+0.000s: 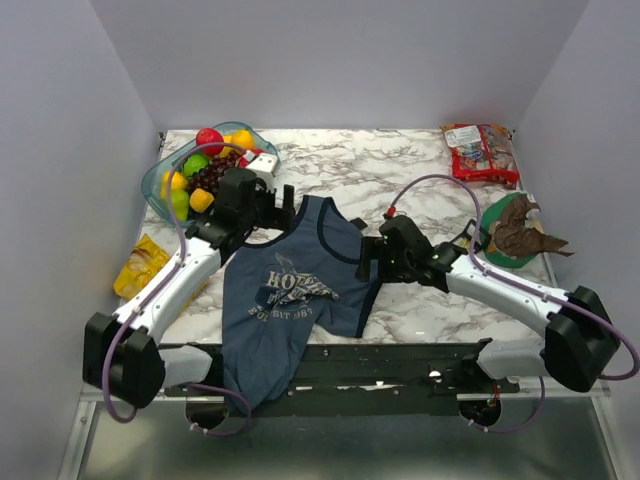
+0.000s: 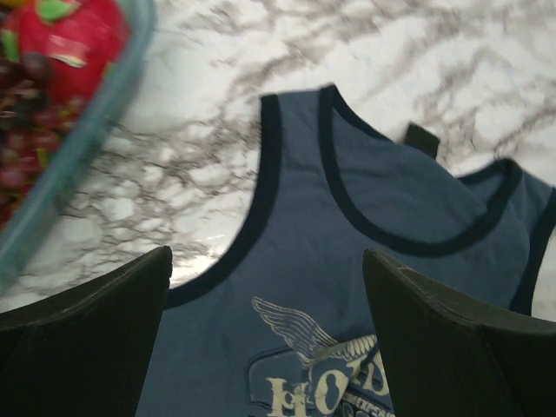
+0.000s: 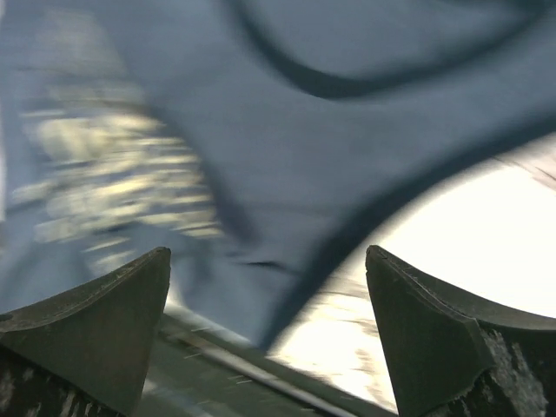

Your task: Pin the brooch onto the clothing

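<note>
At the middle-left of the marbled worktop (image 1: 420,170) lies the clothing (image 1: 285,300), a slate-blue tank top with navy trim. It is spread face up, its neck opening toward 12 o'clock and its hem draped over the near edge at 6 o'clock. The pale oval print sits on the chest, wrinkled in the overhead view.

The left tool (image 1: 268,208) hovers at the shirt's 11 o'clock corner, over the shoulder strap. In the left wrist view this tool (image 2: 268,254) is released, both fingers spread wide with only the neckline and winged print showing between them.

The right tool (image 1: 368,262) sits at the shirt's 3 o'clock side, by the armhole edge. In the blurred right wrist view that tool (image 3: 268,251) is also released, its fingers far apart over blue fabric and navy trim, clasping nothing.

The brooch cannot be made out in any view.

A teal bowl (image 1: 158,178) of toy fruit stands at 10 o'clock of the shirt, just beyond the left tool. A yellow packet (image 1: 140,265) lies at 9 o'clock beside the left arm. A red snack bag (image 1: 482,150) rests in the far corner at 1 o'clock, and a green plate (image 1: 492,250) with something brown and crumpled on it sits at 3 o'clock.
</note>
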You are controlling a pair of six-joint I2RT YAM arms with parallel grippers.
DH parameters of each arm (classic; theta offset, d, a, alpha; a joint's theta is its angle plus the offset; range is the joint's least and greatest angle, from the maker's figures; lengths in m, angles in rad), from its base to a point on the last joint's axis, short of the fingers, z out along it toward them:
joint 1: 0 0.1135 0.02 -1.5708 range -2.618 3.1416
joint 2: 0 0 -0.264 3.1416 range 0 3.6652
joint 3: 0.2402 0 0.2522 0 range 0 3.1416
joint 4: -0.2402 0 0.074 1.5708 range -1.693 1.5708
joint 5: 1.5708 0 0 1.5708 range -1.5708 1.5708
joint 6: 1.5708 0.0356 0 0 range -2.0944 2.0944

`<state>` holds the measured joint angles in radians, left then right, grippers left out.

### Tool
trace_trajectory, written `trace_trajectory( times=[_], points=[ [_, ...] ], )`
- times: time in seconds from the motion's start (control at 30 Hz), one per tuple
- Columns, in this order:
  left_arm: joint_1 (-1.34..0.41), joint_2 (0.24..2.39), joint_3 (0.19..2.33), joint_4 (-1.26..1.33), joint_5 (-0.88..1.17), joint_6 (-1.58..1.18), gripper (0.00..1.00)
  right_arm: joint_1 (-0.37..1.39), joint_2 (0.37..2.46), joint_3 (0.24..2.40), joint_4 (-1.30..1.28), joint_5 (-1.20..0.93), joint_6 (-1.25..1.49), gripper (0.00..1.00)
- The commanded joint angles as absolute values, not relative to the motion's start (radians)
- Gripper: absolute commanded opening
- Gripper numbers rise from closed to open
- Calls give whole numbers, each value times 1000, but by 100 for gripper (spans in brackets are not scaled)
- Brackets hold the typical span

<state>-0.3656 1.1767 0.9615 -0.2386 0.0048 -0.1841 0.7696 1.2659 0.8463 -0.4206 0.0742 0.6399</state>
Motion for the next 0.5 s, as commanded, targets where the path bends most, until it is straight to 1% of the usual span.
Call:
trace_trajectory(
  times=[0.0,0.13,0.23,0.33,0.37,0.47],
  points=[
    [-405,1311,1038,-337,135,-183,99,720,1334,805,-448,152,658,99],
    [-429,1422,1066,-344,130,-187,99,701,1397,784,-396,140,663,98],
    [-452,1507,1104,-360,75,-175,99,690,1454,788,-373,147,663,94],
    [-465,1615,1162,-388,46,-170,99,681,1528,807,-370,156,657,84],
    [-466,1640,1175,-408,40,-169,99,680,1542,810,-365,158,657,79],
    [-466,1730,1226,-442,20,-163,99,673,1575,799,-334,147,658,77]
  ],
)
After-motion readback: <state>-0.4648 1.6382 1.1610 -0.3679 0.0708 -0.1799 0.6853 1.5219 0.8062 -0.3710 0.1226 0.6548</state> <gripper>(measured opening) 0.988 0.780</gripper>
